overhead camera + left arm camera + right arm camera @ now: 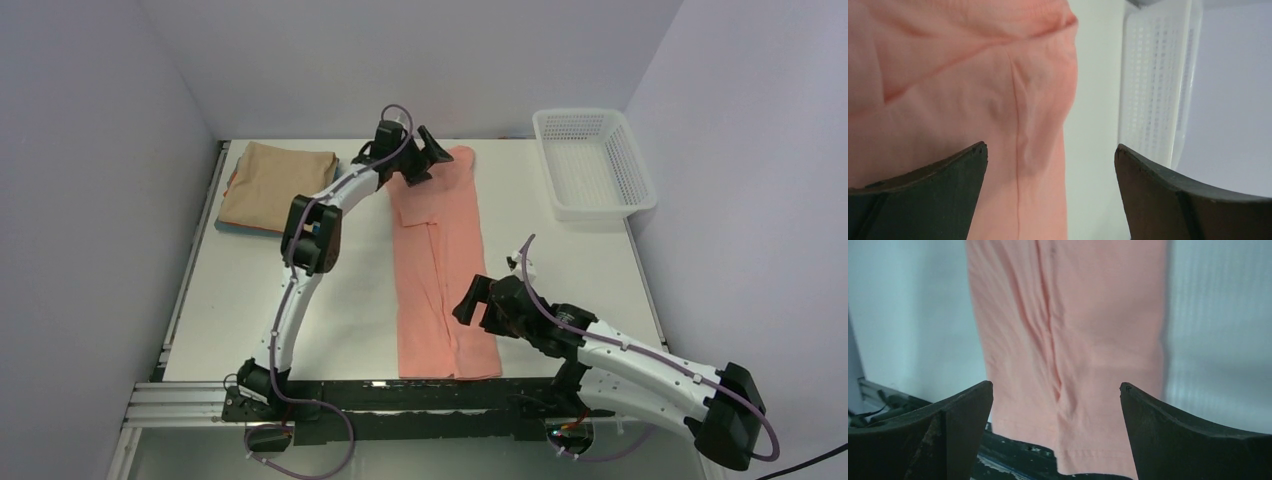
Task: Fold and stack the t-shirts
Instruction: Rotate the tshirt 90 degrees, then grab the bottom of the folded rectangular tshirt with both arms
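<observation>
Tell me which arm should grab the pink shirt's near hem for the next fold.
Right. The right gripper, open, sits by the near end of the salmon-pink shirt; the left gripper, also open, is at its far end.

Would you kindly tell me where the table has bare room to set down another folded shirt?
Bare table lies near-left, between the tan stack and the front edge, outside the left arm; more between the pink shirt and the basket. The middle is crowded: left claw and right claw are at the shirt's ends.

pink t-shirt [440,270]: 1 | folded t-shirt stack [278,185]: 1 | basket [602,211]: 1 | left hand [424,158]: 1 | right hand [480,304]: 1
</observation>
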Motion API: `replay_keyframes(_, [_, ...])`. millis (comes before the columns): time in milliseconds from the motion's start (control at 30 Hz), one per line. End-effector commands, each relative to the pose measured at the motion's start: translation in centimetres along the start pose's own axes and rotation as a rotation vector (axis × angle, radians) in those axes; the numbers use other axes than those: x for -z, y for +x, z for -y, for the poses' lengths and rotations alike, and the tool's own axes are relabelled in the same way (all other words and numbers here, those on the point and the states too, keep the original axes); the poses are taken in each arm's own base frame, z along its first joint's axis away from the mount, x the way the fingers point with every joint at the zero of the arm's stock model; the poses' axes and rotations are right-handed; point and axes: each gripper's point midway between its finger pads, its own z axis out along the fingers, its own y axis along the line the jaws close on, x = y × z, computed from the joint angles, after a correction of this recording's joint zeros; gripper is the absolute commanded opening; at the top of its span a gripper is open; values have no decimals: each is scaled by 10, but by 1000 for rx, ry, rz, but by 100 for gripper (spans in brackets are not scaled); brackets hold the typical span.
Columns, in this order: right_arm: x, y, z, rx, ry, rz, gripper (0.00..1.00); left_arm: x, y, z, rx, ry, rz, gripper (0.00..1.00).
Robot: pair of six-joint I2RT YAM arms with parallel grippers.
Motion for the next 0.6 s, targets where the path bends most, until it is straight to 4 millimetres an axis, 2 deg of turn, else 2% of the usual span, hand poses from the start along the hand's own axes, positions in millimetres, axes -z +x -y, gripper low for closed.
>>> replay_keyframes(0, [6, -8, 13, 4, 114, 11, 100, 97, -15, 147, -374, 135, 58, 99])
replay_keyframes(33, [7, -8, 13, 14, 125, 0, 100, 115, -8, 159, -419, 130, 50, 99])
replay_keyframes(67, [9, -8, 16, 19, 146, -11, 100, 140, 1, 180, -471, 147, 49, 100])
replay_keyframes(133, [13, -6, 24, 8, 203, -30, 100, 171, 28, 181, -529, 108, 9, 99])
replay_keyframes(200, [18, -3, 36, -11, 265, -50, 100, 199, 61, 158, -551, 16, -37, 99])
replay_keyframes(267, [23, 3, 45, -12, 295, -84, 100, 225, 101, 111, -541, -128, -79, 99])
replay_keyframes(367, [31, 13, 45, 2, 276, -151, 100, 264, 171, 65, -524, -203, -178, 99])
replay_keyframes(433, [37, 20, 47, 21, 275, -198, 100, 290, 215, 38, -524, -243, -249, 100])
replay_keyframes(567, [43, 35, 56, 58, 284, -281, 100, 336, 286, -9, -495, -310, -377, 99])
